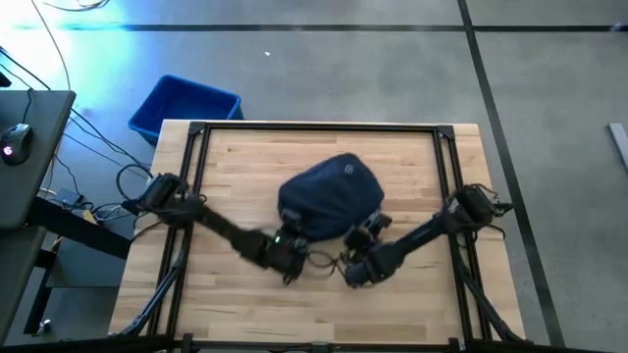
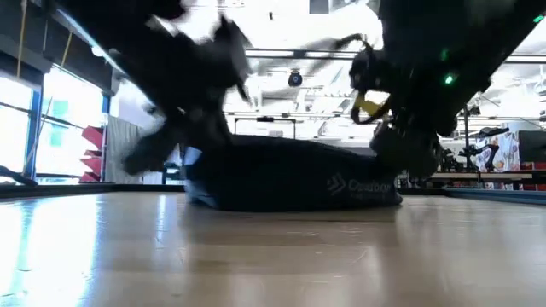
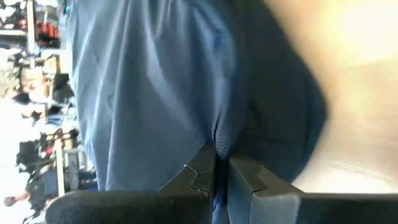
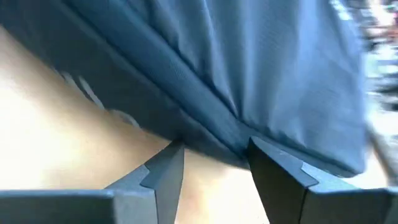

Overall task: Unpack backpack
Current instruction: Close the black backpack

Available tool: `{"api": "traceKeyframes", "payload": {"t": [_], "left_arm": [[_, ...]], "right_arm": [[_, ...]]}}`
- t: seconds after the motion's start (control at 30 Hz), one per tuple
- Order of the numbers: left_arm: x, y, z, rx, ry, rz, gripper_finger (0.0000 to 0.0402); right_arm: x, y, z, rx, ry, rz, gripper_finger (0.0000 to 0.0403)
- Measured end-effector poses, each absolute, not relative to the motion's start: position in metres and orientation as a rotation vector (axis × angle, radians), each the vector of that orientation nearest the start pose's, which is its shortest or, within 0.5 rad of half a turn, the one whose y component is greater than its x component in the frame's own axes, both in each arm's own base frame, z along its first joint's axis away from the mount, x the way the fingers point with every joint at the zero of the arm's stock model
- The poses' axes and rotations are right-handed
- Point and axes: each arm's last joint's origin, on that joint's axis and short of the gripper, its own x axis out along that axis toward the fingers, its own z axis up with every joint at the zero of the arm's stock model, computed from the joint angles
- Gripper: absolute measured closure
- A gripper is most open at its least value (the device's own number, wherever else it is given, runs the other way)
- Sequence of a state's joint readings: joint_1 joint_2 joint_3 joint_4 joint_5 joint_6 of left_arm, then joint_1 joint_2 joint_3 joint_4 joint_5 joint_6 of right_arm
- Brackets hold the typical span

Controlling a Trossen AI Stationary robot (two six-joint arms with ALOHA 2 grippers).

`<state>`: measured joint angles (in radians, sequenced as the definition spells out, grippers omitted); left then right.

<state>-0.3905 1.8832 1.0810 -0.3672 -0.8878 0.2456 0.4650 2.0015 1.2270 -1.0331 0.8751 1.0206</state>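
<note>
From above, the backpack (image 1: 331, 196) lies near the middle of the wooden table (image 1: 245, 157), a rounded dark mound with a small pale logo on top, and both arms reach in to its near edge: the left gripper (image 1: 286, 257) at its left corner, the right gripper (image 1: 365, 233) at its right. That view does not show how the fingers stand; the wrist views do. The left wrist view shows the left gripper (image 3: 221, 163) pressed nearly together, pinching a fold of the backpack (image 3: 186, 87) fabric. The right wrist view shows the right gripper (image 4: 214, 163) spread, its tips touching the lower edge of the backpack (image 4: 249, 74) where it meets the tabletop, gripping nothing. The low view alone shows the backpack (image 2: 290, 175) lying flat and slumped, with pale lettering on its side. Bare wood surrounds the bag on all sides, widest toward the left and right edges. A blue bin (image 1: 183, 106) sits on the floor off the table's far left corner.
</note>
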Motion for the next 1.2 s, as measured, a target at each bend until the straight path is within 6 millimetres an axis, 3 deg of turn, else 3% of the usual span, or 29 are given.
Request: {"api": "traceKeyframes", "payload": {"t": [0.27,0.4,0.5,0.6,0.8,1.0,1.2], "left_arm": [[0.364,-0.013,0.139,0.805,0.92,0.435,0.0401],[0.373,0.015,0.145,0.676,0.821,0.454,0.0396],[0.375,0.019,0.146,0.605,0.788,0.378,0.0372],[0.374,0.008,0.145,0.544,0.779,0.32,0.0339],[0.366,-0.046,0.152,0.558,0.762,0.191,0.0287],[0.349,-0.096,0.171,0.663,0.694,0.227,0.0271],[0.331,-0.122,0.193,0.551,0.625,0.232,0.027]], "right_arm": [[0.307,0.047,0.139,-0.319,1.118,-1.204,0.0254],[0.306,0.033,0.142,-0.289,1.069,-1.302,0.0254],[0.305,0.035,0.142,-0.258,1.061,-1.314,0.0254],[0.303,0.048,0.141,-0.252,1.067,-1.274,0.0254],[0.284,0.086,0.153,-0.308,1.005,-1.23,0.0254],[0.263,0.116,0.176,-0.294,0.968,-1.148,0.0254],[0.252,0.124,0.17,-0.226,0.994,-1.039,0.0254]]}}
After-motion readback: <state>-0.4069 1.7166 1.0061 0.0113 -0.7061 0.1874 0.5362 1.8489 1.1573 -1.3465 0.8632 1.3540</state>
